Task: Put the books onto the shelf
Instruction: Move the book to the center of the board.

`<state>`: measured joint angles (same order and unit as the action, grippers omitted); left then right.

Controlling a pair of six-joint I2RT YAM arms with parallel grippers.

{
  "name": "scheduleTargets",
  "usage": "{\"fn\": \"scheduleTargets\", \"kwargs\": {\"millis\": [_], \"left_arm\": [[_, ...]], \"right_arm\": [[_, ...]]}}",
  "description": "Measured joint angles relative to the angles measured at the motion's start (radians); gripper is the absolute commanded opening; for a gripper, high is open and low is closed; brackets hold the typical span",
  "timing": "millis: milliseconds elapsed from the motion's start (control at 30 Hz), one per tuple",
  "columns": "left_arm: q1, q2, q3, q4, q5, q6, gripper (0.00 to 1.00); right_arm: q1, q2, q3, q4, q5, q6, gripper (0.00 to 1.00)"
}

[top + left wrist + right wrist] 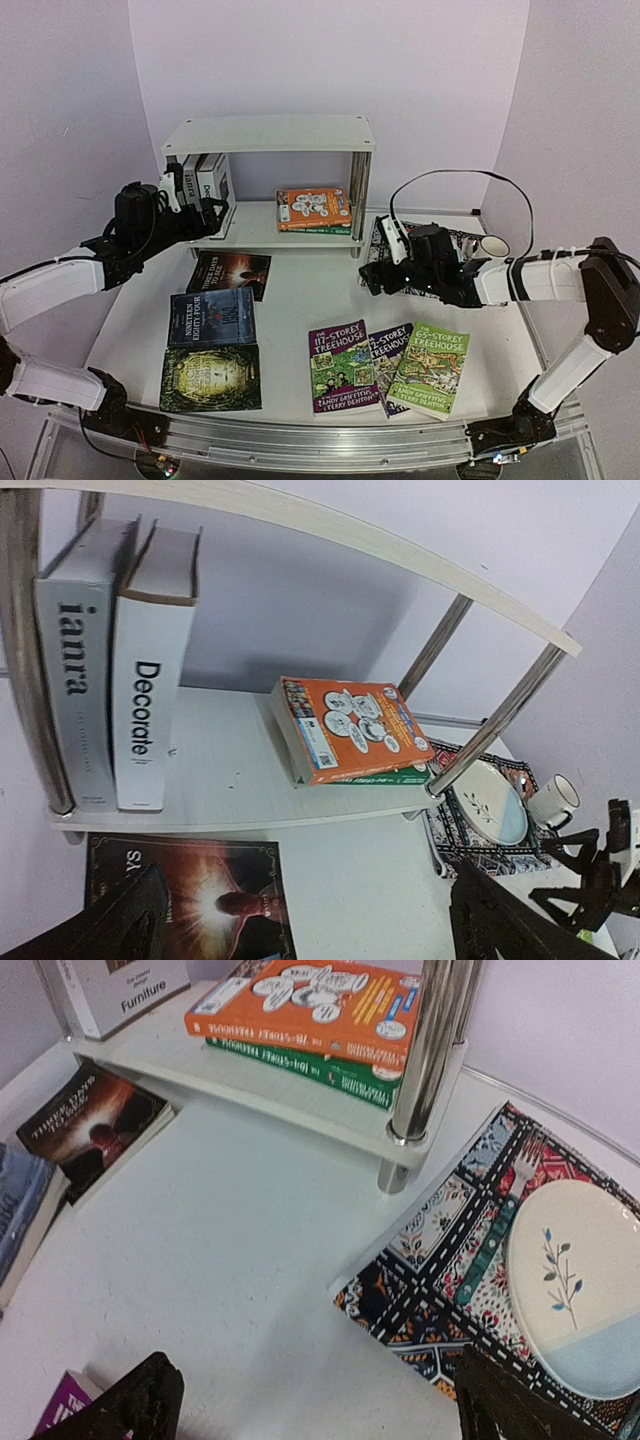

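White boards and chrome posts make up the shelf [268, 133], which stands at the back of the table [300, 290]. On its lower board two white hardbacks [205, 178] stand upright at the left end, spines outward and touching each other, and an orange paperback [313, 207] lies flat on a green paperback [322, 230] towards the right end. The left gripper [220, 218] hangs just in front of the hardbacks at the shelf's left edge, its jaws spread wide with nothing between them. In the left wrist view its dark fingers [115, 925] sit far apart at the bottom corners, with a dark book with a glowing cover [190, 890] on the table beyond. The right gripper [370, 280] hovers low over the table near the shelf's front right chrome post [430, 1050], jaws likewise wide apart and holding nothing. Six books lie flat on the table, off the shelf: the dark glowing one nearest the shelf, a dark blue book [212, 316] and a dark green-covered book [212, 378] in front of it, and to the right a purple Treehouse paperback [345, 368], a blue Treehouse paperback [390, 348] and a green Treehouse paperback [430, 368], the three overlapping at their edges. Right of the shelf a patterned mat [420, 1260] carries a plate [575, 1280] and a fork [490, 1245], with a mug [493, 245] beside it
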<state>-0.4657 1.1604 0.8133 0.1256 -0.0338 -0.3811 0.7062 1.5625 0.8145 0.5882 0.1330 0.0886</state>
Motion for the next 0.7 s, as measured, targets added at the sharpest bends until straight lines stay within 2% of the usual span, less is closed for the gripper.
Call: {"fn": "scheduleTargets", "kwargs": {"millis": [100, 200, 333, 700], "left_arm": [[0.044, -0.087, -0.049, -0.053, -0.017, 0.004, 0.93], [0.137, -0.153, -0.099, -0.087, 0.001, -0.004, 0.86], [0.243, -0.177, -0.140, -0.106, 0.052, -0.018, 0.79], [0.253, -0.003, -0.165, -0.136, 0.113, -0.064, 0.79]], "right_arm": [[-0.007, 0.032, 0.086, -0.021, 0.018, 0.013, 0.96], [-0.013, 0.064, 0.140, -0.037, 0.027, 0.023, 0.95], [-0.021, 0.091, 0.165, -0.066, 0.016, 0.047, 0.95], [-0.023, 0.104, 0.161, -0.102, -0.021, 0.095, 0.95]]}}
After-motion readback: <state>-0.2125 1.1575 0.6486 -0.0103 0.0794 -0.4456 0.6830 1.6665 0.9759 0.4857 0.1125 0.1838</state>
